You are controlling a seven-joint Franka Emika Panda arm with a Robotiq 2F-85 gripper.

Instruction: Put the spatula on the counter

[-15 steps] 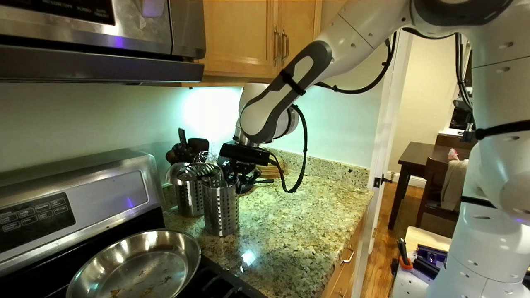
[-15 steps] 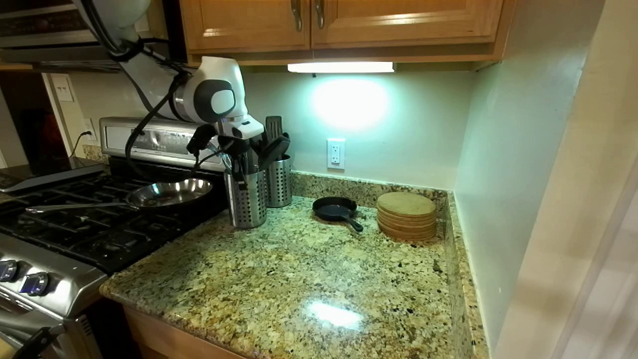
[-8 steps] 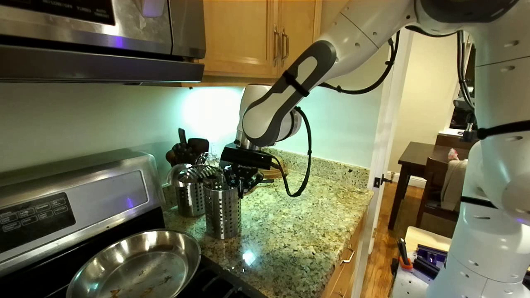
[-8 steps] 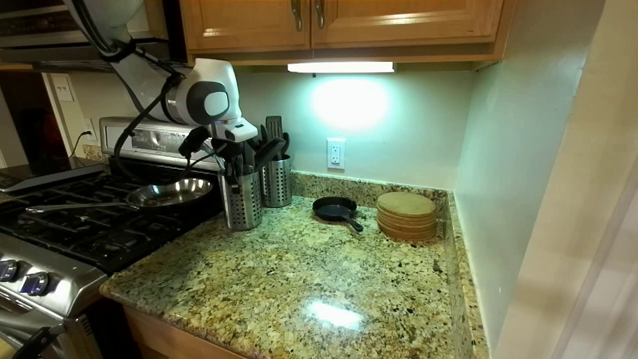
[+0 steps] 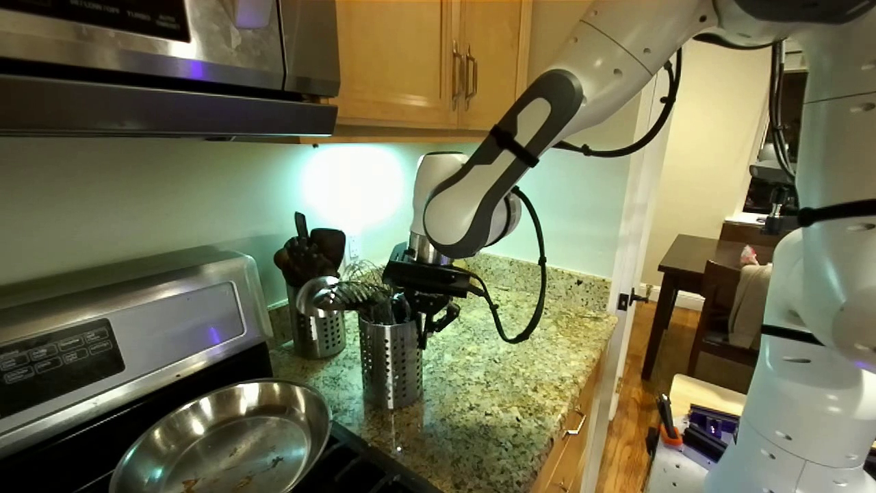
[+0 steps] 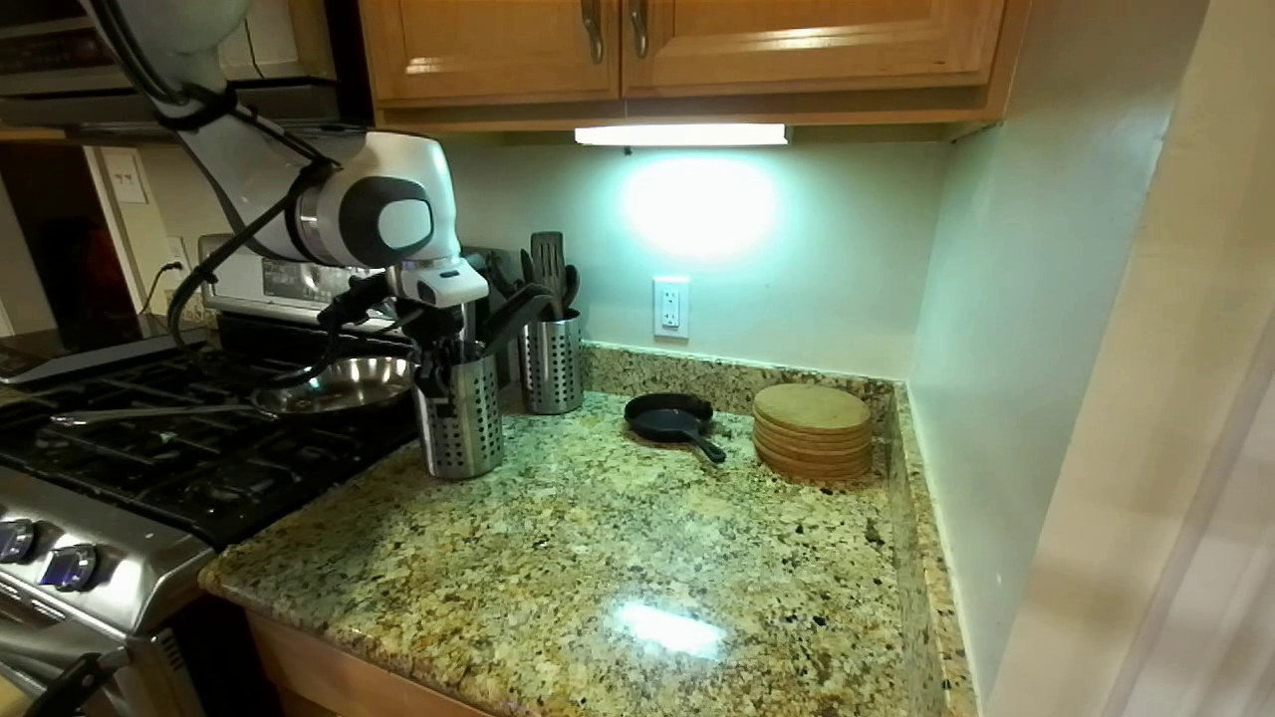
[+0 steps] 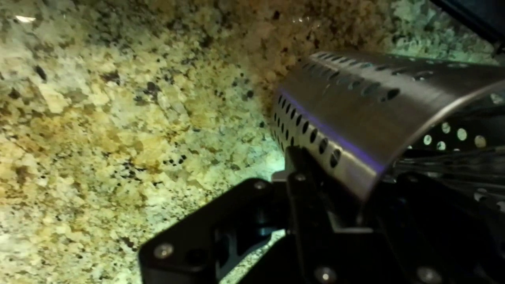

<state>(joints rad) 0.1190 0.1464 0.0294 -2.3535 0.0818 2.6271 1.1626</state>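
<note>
- So the gripper (image 7: 351,189) is down at the rim of the nearer steel holder (image 5: 387,370), one finger outside the wall, the other on the inner side. It's super dark in there in the wrist view, so I honestly can't tell whether it's clamped down or just straddling the metal.
- That holder stands on the granite counter (image 6: 637,558) and it's stuffed: a ladle (image 5: 313,291) with its round head hanging out over one side, a wire whisk (image 5: 366,272), a ribbed metal utensil (image 5: 356,294).
- The spatula (image 6: 518,314) is in there too — black, broad head up, leaning out past the rim in an exterior view.
- Second steel holder (image 5: 320,339), just behind it: a bunch of dark utensils (image 5: 328,244), including a slotted turner (image 6: 547,261) sticking pretty much straight up.
- Steel frying pan (image 5: 253,428) over on the stove (image 6: 149,573) has some brown bits (image 5: 242,483) on the bottom.
- Small black skillet (image 6: 665,418) sits farther along the counter, its handle reaching toward a stack of round tan boards (image 6: 812,433) just beside it.
</note>
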